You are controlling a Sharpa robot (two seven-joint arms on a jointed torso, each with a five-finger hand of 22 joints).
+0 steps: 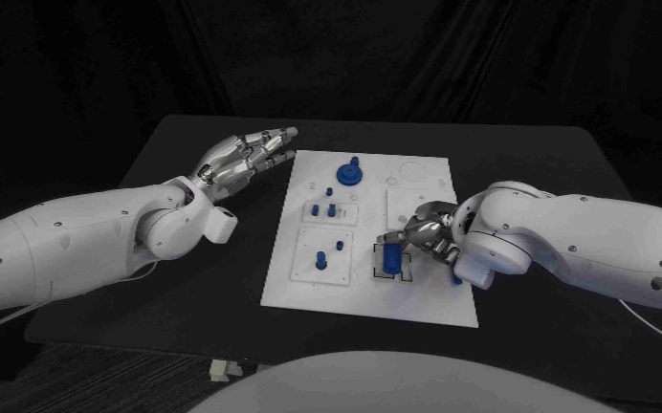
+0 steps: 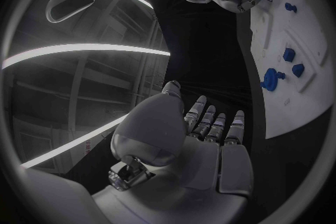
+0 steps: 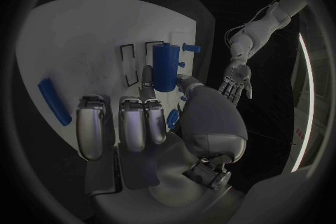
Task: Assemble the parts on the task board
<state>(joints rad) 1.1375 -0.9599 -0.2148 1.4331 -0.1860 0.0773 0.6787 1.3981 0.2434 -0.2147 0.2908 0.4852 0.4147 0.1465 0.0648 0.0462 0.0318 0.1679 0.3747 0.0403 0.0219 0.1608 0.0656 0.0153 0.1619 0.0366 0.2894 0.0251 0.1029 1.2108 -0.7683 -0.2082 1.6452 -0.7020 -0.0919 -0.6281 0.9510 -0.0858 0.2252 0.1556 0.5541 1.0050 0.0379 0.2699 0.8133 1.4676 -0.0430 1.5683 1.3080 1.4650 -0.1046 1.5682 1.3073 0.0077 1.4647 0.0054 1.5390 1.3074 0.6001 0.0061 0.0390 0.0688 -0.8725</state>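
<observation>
right hand (image 1: 430, 233) pinching the blue block (image 3: 165, 66) just past its fingertips | left hand (image 1: 246, 159) loose, holding nothing | risk imo: block tilts, jams in its task board (image 1: 428, 303) slot

Bare tabletop (image 1: 538, 160) is seen at three o'clock of the task board (image 1: 421, 298); its three o'clock half is partly blocked by the right hand (image 1: 421, 236).

The right hand (image 1: 430, 231) hides the task board (image 1: 414, 303) beneath.
</observation>
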